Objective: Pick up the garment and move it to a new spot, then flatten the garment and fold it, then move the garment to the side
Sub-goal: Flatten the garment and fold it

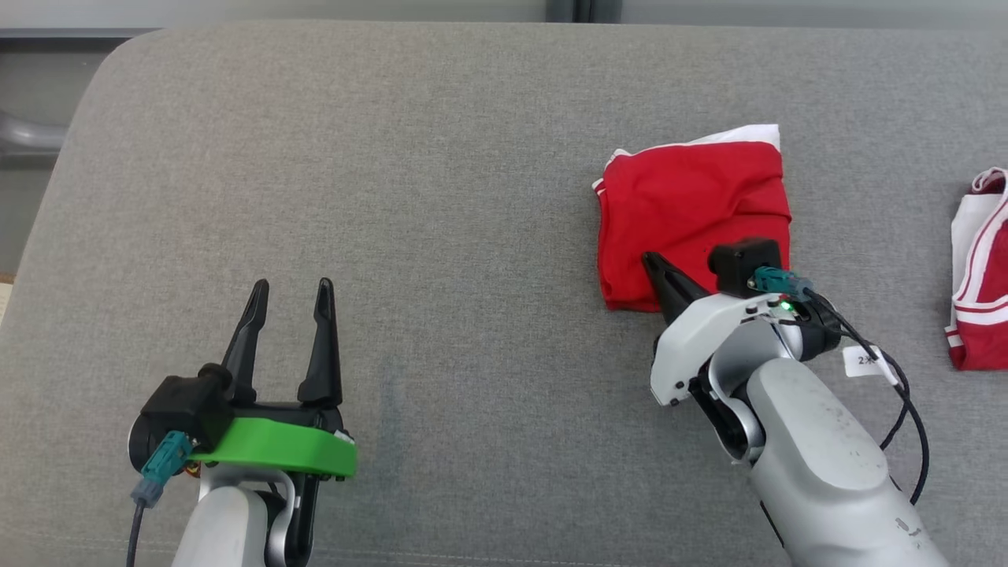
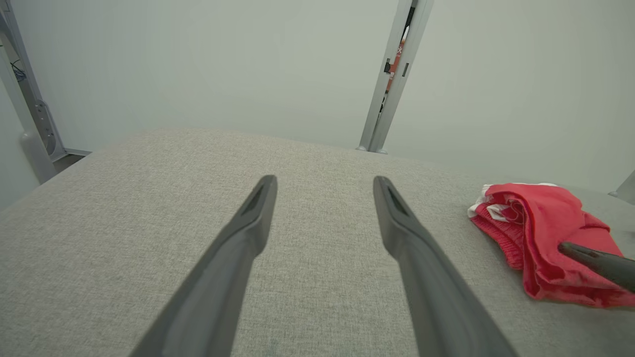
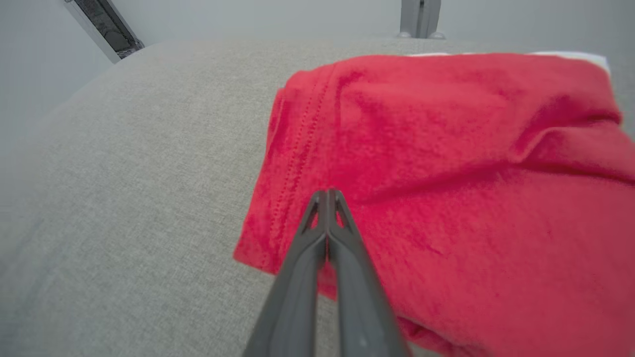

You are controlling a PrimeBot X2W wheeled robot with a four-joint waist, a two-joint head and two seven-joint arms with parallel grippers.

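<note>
Garment (image 1: 693, 197), red with a white edge showing along its far side, is seen lying in a rough folded square on the right half of the grey fabric-covered counter (image 1: 394, 197), toward the far side. Creases are visible across its top layer, and a stitched hem runs along its left edge in the right wrist view (image 3: 446, 148). In the left wrist view it is seen as a low rumpled heap at the right (image 2: 540, 223).

The right pincer (image 1: 650, 260) is placed at the garment's near left corner, its fingers pressed tightly together with no gap between them. In the right wrist view the joined tips (image 3: 327, 193) are laid over the red cloth just inside that corner; whether any cloth is pinched between them cannot be told.

The left pincer (image 1: 292, 285) is held over bare counter at the near left, well apart from the garment, with its fingers spread wide and nothing between them (image 2: 323, 181).

A second red and white cloth (image 1: 980, 268) is seen at the right edge of the counter, apart from the garment.
</note>
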